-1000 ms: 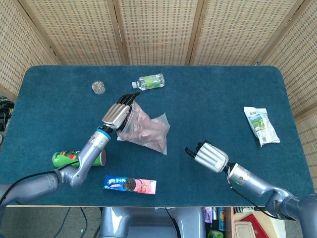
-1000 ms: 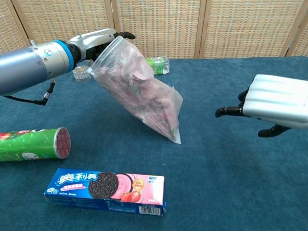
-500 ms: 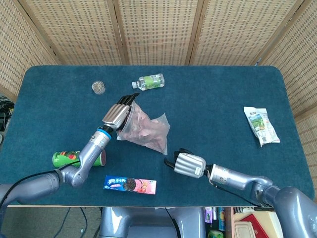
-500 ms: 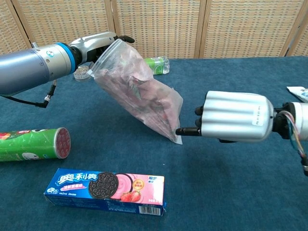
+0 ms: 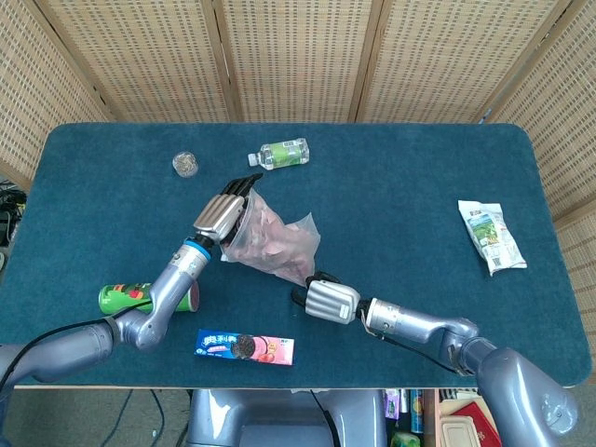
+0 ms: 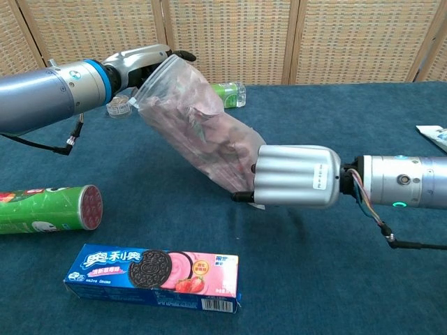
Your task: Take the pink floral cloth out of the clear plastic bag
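Note:
The clear plastic bag point(image 5: 277, 244) point(image 6: 199, 132) hangs tilted above the table, its lower corner toward the front. The pink floral cloth point(image 6: 209, 143) is crumpled inside it. My left hand point(image 5: 223, 213) point(image 6: 142, 61) grips the bag's top edge and holds it up. My right hand point(image 5: 331, 301) point(image 6: 297, 176) is at the bag's lower corner, its back to the chest camera, covering that corner. One dark fingertip point(image 6: 242, 197) shows under the bag. Whether the fingers hold the plastic is hidden.
A green can point(image 5: 126, 298) point(image 6: 42, 209) lies at the front left, with a blue cookie box point(image 5: 244, 347) point(image 6: 154, 271) in front of the bag. Behind the bag lie a water bottle point(image 5: 282, 154) and a small jar point(image 5: 185, 165). A snack packet point(image 5: 491, 236) lies far right.
My right hand has swept left across the table, from well right of the bag to its lower corner. The left hand and the bag have hardly moved.

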Tool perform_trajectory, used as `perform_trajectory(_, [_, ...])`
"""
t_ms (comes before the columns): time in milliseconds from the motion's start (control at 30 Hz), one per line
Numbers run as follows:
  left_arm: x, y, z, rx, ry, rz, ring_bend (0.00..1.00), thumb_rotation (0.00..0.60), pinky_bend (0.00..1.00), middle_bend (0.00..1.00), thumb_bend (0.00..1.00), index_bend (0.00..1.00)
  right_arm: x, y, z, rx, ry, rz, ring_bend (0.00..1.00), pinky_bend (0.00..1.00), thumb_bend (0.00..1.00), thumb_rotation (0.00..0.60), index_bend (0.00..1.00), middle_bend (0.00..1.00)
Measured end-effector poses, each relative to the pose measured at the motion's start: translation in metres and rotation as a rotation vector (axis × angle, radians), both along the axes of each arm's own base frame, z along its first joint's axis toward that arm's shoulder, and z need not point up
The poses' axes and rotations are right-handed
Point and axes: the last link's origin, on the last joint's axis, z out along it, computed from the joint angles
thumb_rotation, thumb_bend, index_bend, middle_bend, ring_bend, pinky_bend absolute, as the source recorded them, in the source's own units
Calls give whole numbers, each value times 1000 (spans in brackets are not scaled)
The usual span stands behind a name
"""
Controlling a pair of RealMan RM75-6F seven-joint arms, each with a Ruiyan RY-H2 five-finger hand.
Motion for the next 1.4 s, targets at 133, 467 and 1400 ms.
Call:
perform_trajectory(133, [2, 1, 1, -5, -4, -2, 0, 600, 0, 0, 377, 710, 3, -4, -6, -10, 2, -2, 686, 916, 66, 600, 283, 766])
perform_trajectory(467, [1, 0, 1, -6, 4, -7, 0, 600, 0, 0, 378, 710, 11, -9, -13, -9, -23, -30, 686, 916, 70, 600, 283, 766])
perform_trajectory(1400, [-4, -5, 0, -15, 9, -19, 0, 600, 0, 0, 378, 710, 15, -12, -25, 3, -34, -58, 686, 916, 260, 600, 422, 765])
